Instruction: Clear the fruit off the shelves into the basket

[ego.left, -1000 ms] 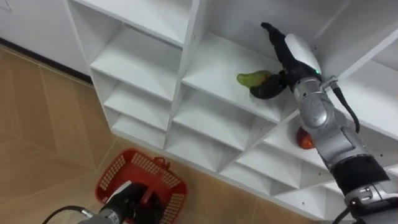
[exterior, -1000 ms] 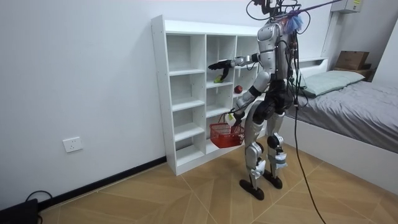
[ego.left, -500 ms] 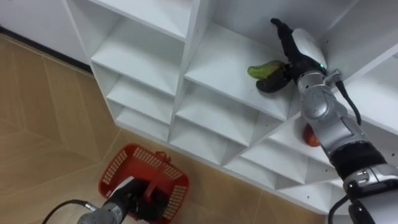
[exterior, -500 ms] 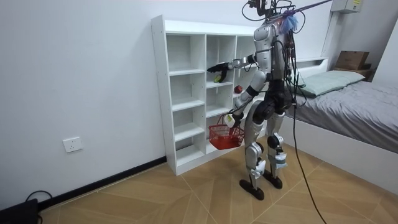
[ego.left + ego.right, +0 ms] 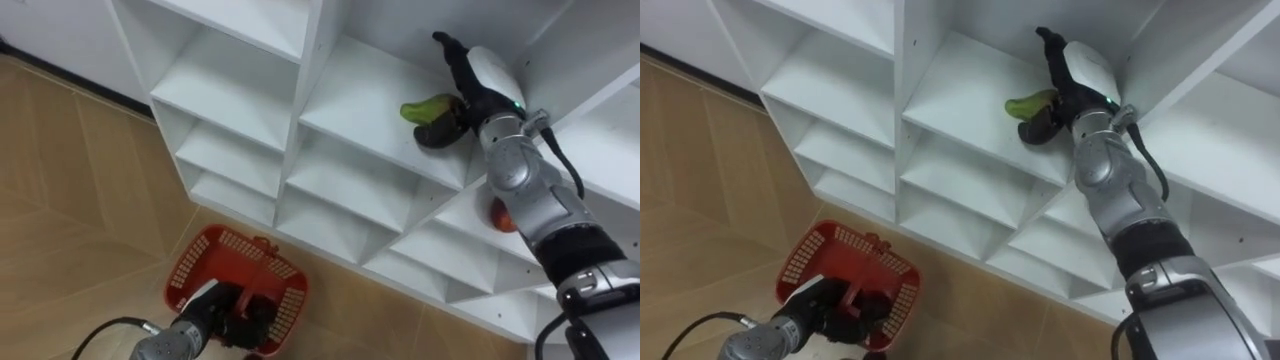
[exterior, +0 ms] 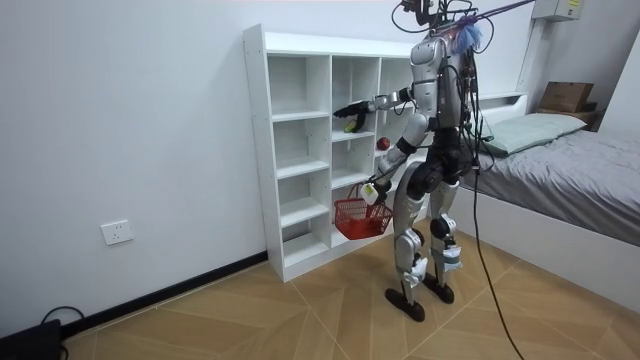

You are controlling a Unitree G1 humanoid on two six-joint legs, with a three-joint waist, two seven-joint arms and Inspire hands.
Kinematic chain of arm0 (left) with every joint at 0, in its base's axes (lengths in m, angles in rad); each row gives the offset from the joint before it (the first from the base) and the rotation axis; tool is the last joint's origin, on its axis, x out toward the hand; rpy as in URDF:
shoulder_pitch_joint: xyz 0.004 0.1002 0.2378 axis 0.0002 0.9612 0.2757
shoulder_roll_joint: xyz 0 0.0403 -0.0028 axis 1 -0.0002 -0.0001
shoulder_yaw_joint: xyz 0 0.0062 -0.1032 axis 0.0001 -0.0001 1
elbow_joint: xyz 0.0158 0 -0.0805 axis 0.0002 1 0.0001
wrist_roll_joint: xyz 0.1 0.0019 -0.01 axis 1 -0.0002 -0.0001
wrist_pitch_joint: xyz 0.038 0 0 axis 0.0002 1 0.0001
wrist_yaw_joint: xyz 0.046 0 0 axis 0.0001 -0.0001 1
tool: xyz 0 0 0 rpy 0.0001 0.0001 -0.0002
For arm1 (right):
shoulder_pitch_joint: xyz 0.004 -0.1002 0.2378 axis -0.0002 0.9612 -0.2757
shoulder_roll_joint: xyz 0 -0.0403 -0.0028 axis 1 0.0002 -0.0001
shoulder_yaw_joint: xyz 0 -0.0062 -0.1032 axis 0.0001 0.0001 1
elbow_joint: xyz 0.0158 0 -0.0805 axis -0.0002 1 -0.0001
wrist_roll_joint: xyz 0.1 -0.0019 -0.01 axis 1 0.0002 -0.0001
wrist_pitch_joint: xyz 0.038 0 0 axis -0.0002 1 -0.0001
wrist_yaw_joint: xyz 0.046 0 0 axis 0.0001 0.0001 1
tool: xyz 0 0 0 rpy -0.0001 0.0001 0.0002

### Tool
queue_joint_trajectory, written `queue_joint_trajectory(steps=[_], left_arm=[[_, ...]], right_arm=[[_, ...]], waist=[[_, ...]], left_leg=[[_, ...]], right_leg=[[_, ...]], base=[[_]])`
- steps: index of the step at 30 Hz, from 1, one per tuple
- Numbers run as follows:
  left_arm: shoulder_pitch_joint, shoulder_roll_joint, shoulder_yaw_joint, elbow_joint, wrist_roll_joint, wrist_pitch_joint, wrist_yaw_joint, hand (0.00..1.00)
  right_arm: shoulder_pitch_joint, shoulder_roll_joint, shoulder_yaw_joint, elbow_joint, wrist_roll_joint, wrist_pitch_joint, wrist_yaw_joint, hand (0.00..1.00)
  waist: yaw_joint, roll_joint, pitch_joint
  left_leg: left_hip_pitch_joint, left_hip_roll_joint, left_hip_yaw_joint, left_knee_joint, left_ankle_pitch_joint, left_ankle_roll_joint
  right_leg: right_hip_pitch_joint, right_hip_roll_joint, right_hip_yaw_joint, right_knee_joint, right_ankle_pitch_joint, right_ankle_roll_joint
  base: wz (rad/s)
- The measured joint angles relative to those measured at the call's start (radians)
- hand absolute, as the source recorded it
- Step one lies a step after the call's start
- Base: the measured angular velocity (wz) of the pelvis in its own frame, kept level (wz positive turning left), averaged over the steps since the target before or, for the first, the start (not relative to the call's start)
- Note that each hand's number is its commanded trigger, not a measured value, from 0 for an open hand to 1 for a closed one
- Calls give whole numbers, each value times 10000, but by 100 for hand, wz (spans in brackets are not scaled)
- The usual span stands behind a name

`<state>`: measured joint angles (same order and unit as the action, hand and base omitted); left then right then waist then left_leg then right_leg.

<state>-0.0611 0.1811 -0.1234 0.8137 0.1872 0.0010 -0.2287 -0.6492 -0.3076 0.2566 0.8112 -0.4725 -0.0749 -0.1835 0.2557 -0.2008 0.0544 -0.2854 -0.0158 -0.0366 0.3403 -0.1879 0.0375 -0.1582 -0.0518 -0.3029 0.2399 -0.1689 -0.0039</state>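
Holding the right hand (image 5: 485,78) open at the green fruit (image 5: 424,106): spreading the dark fingers (image 5: 440,135) round the fruit's near end without pinching it, while poking one finger straight out past it toward the back of the compartment. Lying under the palm, the fruit appearing to be resting on the shelf board of an upper compartment of the white closet (image 5: 230,95). Stretching the right arm up and forward into that compartment.

Lying one shelf below the hand, a red fruit (image 5: 497,216), half hidden behind the forearm.

Gripping the handle of the red basket (image 5: 190,262) with the left hand (image 5: 230,315), fingers wrapped tight round it, well below the right hand and off to its left. Hanging the basket low over the wooden floor (image 5: 60,180), just in front of the closet's bottom shelves. Not showing clearly what is lying inside the basket.

Standing upright close before the closet in the room view, facing it, right arm raised to the shelf and left arm hanging down with the basket. Having a bed (image 6: 570,150) behind, on the room view's right, and a wall socket (image 6: 117,233) low on the wall, on the room view's left.
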Motion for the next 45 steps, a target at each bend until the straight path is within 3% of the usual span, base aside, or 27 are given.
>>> queue_joint_trajectory(steps=[8, 20, 32, 33, 34, 35, 36, 38, 45], left_arm=[[0, -5, 18, -52, 14, 0, -24, 100], [6, 82, 4, -60, -1, 1, -2, 100], [7, 106, -20, 63, 1, 3, -11, 100], [7, 109, -19, 64, 2, 3, -10, 100], [7, 112, -19, 64, 2, 3, -9, 100], [7, 119, -19, 70, 2, 3, -9, 100], [6, 124, -18, 93, 2, 3, -9, 100], [6, 131, -19, 111, 2, 3, -9, 100], [-2, 156, -28, 169, -3, 1, 30, 100]], right_arm=[[-4, -18, 0, 110, -27, 16, 456, 0], [-321, -134, 81, 1179, 5, 59, 1432, 0], [-389, -135, 164, 1350, -22, 117, 1657, 0], [-390, -135, 163, 1361, -20, 117, 1669, 6], [-390, -135, 163, 1367, -20, 117, 1678, 32], [-390, -135, 163, 1374, -20, 117, 1706, 48], [-390, -135, 163, 1377, -18, 117, 1721, 72], [-390, -135, 163, 1381, -17, 117, 1725, 97], [-446, -134, 179, 1487, 414, 110, 1609, 100]], waist=[[28, -3, -18], [354, -6, -22], [438, -53, -38], [438, -66, -35], [439, -75, -34], [439, -93, -33], [438, -112, -30], [435, -137, -22], [427, -149, -18]], left_leg=[[20, 13, 57, 38, 3, -1], [373, 16, 33, -137, 61, -10], [554, 0, 44, -401, 249, -52], [556, 0, 40, -404, 250, -52], [557, 0, 41, -404, 250, -52], [559, 0, 41, -407, 250, -52], [562, -1, 41, -410, 250, -52], [562, -1, 42, -413, 250, -52], [562, -1, 33, -421, 250, -52]], right_leg=[[37, 15, 14, -1, 3, -4], [349, 9, 22, -12, 5, -9], [387, -23, 25, -13, 15, -23], [388, -24, 24, -13, 15, -23], [389, -24, 25, -13, 15, -23], [389, -25, 24, -13, 15, -24], [390, -25, 24, -13, 15, -24], [390, -24, 23, -15, 15, -24], [397, -27, 18, -20, 16, -24]], base=[[0], [0], [0], [0], [0], [0], [0], [0], [0]])
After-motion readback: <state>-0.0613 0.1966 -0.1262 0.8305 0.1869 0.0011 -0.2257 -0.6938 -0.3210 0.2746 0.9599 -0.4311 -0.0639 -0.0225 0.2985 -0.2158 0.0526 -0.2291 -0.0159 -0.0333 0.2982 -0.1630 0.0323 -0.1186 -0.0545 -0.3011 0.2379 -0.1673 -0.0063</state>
